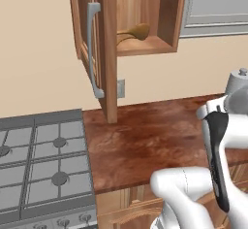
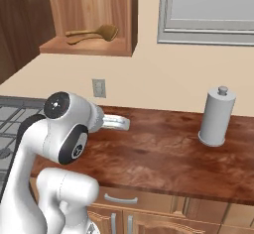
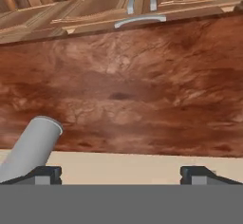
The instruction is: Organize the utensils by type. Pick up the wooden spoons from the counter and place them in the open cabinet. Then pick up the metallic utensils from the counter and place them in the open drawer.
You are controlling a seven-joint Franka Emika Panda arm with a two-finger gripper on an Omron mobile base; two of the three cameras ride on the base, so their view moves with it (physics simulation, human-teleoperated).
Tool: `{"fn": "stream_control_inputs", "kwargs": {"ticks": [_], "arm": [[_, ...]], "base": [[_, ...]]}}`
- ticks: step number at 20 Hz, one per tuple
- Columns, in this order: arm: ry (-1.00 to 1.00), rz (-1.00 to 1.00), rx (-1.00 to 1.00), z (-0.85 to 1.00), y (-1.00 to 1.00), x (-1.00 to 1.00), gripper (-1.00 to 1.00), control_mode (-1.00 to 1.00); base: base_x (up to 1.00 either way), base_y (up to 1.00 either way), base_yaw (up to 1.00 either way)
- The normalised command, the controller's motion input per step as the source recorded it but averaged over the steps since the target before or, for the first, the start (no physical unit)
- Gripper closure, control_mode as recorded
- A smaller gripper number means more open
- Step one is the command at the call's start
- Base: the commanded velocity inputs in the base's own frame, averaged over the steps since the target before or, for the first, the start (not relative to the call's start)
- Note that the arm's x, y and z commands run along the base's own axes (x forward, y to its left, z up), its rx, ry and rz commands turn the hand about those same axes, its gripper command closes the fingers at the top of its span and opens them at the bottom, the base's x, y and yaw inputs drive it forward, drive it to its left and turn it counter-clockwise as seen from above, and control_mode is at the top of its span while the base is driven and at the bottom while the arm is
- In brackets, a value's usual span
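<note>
The claw (image 3: 121, 173) stood wide open and empty, its two dark tips well apart at the bottom of the hand view, looking down on the bare reddish tabletop (image 3: 123, 95). Two wooden spoons (image 1: 131, 33) already lay on the shelf of the open cabinet (image 1: 145, 46), high above the claw and off toward the stove (image 1: 43, 160), so that half of the job looked done. The step in hand seemed to be finding the fork, which could not be made out anywhere on the stretch of tabletop under the claw; the open drawer could not be told either, since the drawer fronts (image 3: 137, 21) past the tabletop's edge all appeared shut. To do this step well, the arm would probably need to swing or the base to drive along the tabletop until the fork came under the claw, then lower with the tips straddling the thin handle crosswise, because a slim utensil lying flat is easy to push rather than pinch. The grey paper-towel roll (image 2: 216, 116) stood close beside the claw and would be worth clearing on any sweep. Counted: two spoons, one cabinet, one roll, one wall socket (image 2: 98, 87), one window (image 2: 208, 10).
</note>
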Motion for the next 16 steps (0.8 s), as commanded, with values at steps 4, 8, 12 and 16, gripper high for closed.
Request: {"fn": "stream_control_inputs", "kwargs": {"ticks": [4,8,12,16], "arm": [[0.12,-0.06,-0.07,-0.60,0.06,-0.01,-1.00,-1.00],[0.04,-0.01,-0.01,-0.33,0.01,-0.05,-1.00,-1.00],[0.00,0.00,0.00,-0.19,0.01,-0.10,-1.00,-1.00],[0.00,0.00,0.00,-0.18,0.02,-0.11,-1.00,-1.00]], "base": [[0.00,0.00,0.00],[0.00,0.00,0.00],[0.00,0.00,0.00],[0.00,0.00,0.00]]}}
